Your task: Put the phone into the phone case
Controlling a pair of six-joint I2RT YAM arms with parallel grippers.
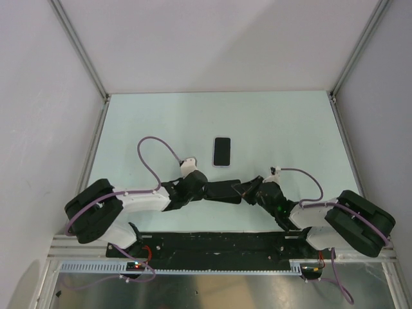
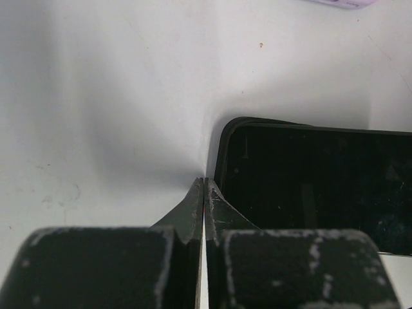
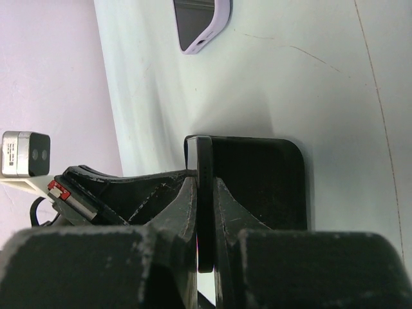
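Observation:
A lavender phone lies flat at mid-table; it also shows in the left wrist view (image 2: 344, 3) and the right wrist view (image 3: 203, 22). A black phone (image 1: 222, 191) case sits nearer the arms, between both grippers. My right gripper (image 1: 246, 192) is shut on the case's right end; in its wrist view the fingers (image 3: 205, 181) clamp the case's thin edge (image 3: 205, 154). My left gripper (image 1: 207, 190) is shut, with nothing seen between the fingers. Its tips (image 2: 204, 181) rest by the edge of the case.
White walls and aluminium frame posts (image 1: 84, 55) enclose the pale green table (image 1: 290, 129) on three sides. A black base rail (image 1: 212, 243) runs along the near edge. The phone lies about a phone's length beyond the grippers.

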